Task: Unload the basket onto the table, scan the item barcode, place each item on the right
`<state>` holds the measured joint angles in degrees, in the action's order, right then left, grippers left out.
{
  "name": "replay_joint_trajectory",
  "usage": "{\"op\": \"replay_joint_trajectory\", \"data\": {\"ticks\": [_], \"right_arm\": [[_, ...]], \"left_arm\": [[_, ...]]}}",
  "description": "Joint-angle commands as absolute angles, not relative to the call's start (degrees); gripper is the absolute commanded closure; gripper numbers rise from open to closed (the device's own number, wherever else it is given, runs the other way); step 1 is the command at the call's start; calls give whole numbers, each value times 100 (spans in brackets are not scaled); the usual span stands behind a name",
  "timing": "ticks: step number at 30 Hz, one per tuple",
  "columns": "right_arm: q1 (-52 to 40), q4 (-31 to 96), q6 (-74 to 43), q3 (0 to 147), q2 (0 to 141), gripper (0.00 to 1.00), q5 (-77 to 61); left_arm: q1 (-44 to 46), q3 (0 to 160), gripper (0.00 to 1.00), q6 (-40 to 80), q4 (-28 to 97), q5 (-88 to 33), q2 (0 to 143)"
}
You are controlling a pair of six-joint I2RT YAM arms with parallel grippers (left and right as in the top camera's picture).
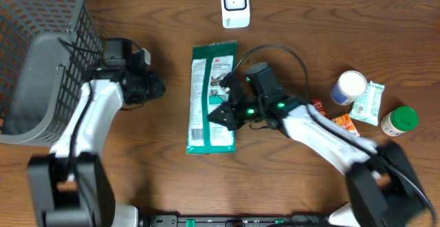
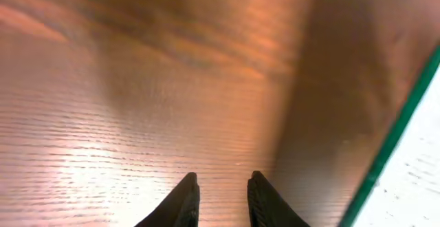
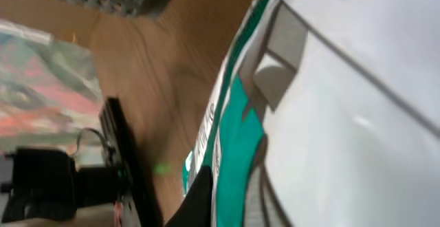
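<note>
Held seemingly in right gripper [image 1: 221, 111]: packet [image 1: 205, 72]

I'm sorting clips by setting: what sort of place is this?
Likely a mock shop checkout on a wooden table: a white barcode scanner at its far edge, a grey mesh basket, and a packaged item.

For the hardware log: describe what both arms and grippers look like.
The left arm and right arm have white link shells with black joints. The left gripper is black with tapered fingers. The right arm carries green lights and a looping black cable; the right gripper is black.
</note>
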<state>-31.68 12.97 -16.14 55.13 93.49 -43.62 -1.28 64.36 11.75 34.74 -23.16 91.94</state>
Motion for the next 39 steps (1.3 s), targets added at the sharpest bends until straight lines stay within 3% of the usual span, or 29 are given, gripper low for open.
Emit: {"op": "replay_joint_trajectory", "data": {"ticks": [1,5,10,17,27,29,35,36,39], "right_arm": [[-3004,1909,-633,5690,8661,99,-3881],[-2799,3107,60,6219,8095,99,-3566],[-2746,4696,939,7428,7902,99,-2718],[-2954,5599,1616,8530,7905,99,-1372],[-3026,5957,2193,9507,7902,99,-1061],[-3133,6095,2346,9797,7902,99,-709],[-3374,6364,2604,10431,8049,99,377],[-3417,6401,2650,10527,8108,99,534],[-3603,6506,2786,10849,8372,99,1028]], "left_arm": [[-198,6453,69,1120,3481,-2206,8796],[-261,6453,47,1120,3522,-2209,8545],[-294,6453,36,1118,3548,-2209,8508],[-532,6453,33,1120,3546,-2206,8508],[-1291,6436,32,1118,3548,-2097,8510],[-1306,6436,26,1118,3551,-2093,8510],[-1306,6436,24,1118,3551,-2095,8510],[-1306,6436,14,1118,3551,-2095,8510],[-1306,6436,14,1118,3551,-2095,8510]]}}
